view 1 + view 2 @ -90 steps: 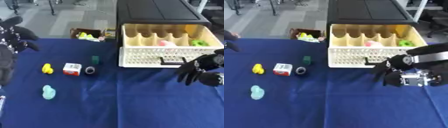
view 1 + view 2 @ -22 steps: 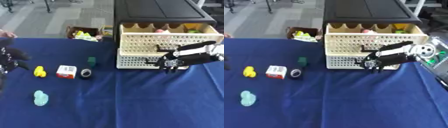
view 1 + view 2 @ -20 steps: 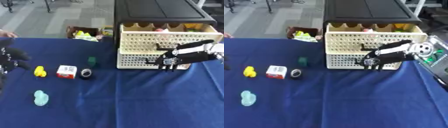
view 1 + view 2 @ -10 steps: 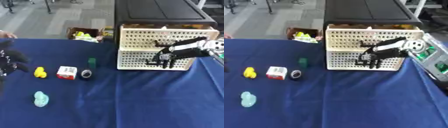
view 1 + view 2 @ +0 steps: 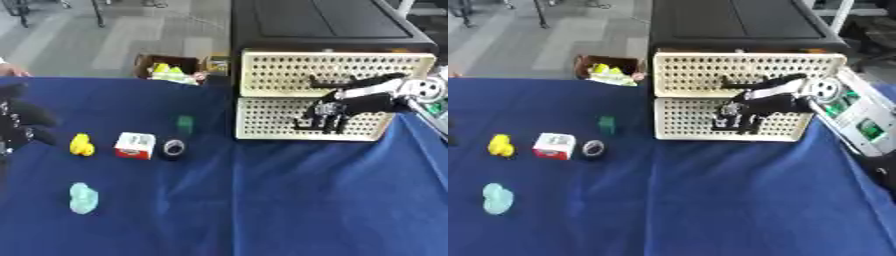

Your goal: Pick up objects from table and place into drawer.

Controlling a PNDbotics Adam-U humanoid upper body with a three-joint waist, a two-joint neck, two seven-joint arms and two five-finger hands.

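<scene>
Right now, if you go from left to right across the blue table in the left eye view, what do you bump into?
Left hand → yellow duck → red-and-white box → black tape roll → cream drawer unit → right hand.

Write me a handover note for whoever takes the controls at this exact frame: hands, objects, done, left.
Right hand: fingers against the front of the cream drawer unit, at the lower drawer's handle; both drawers look closed.
Left hand: at the left edge over the table, holding nothing.
Still on the blue cloth: yellow toy, red-and-white box, dark ring-shaped item, small green block, pale teal toy.
Done: upper drawer pushed shut, drawer contents hidden.
Left: reopen a drawer, then move those five items in.
</scene>
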